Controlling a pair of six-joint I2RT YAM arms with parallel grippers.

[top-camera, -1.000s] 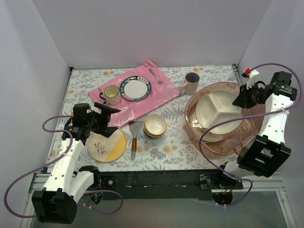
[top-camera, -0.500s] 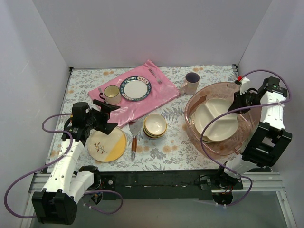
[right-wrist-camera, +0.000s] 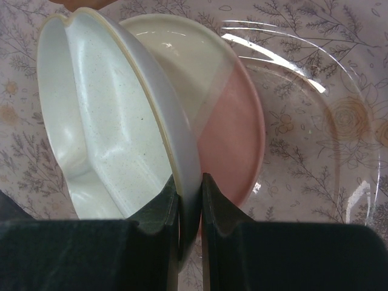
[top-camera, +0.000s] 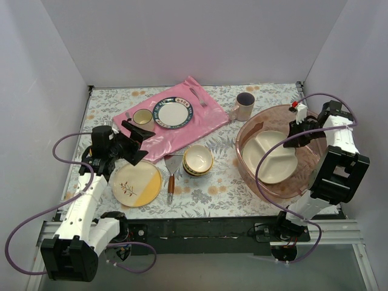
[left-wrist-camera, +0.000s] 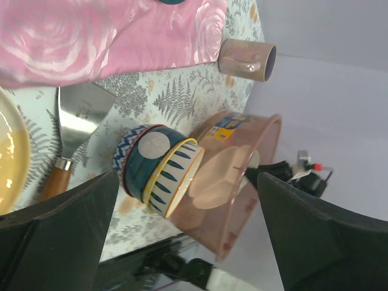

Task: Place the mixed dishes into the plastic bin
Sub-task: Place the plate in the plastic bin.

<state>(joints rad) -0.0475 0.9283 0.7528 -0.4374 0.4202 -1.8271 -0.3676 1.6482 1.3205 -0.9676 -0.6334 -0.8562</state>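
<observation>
The plastic bin (top-camera: pixel 242 159) stands at the right of the table. My right gripper (top-camera: pixel 295 134) is inside it, shut on the rim of the cream divided plate (top-camera: pixel 270 156). The right wrist view shows that divided plate (right-wrist-camera: pixel 103 121) tilted, clamped between the jaws of the right gripper (right-wrist-camera: pixel 189 188), over a cream and pink plate (right-wrist-camera: pixel 224 115) on the bin floor. My left gripper (top-camera: pixel 138 148) hangs open and empty above the far edge of a cream and yellow plate (top-camera: pixel 136 183). Stacked patterned bowls (top-camera: pixel 197 160) sit mid-table. A pinkish mug (top-camera: pixel 245 106) stands behind the bin.
A pink mat (top-camera: pixel 200 124) at the back carries a blue-rimmed white plate (top-camera: pixel 173 114), a cream mug (top-camera: pixel 142 120) and a fork (top-camera: pixel 199 96). A wooden-handled spatula (top-camera: pixel 171 173) lies between the yellow plate and the bowls. Walls close in on three sides.
My right gripper has come down and to the left, lowering the divided plate deeper into the bin. The left gripper has drifted slightly back from the yellow plate, still open.
</observation>
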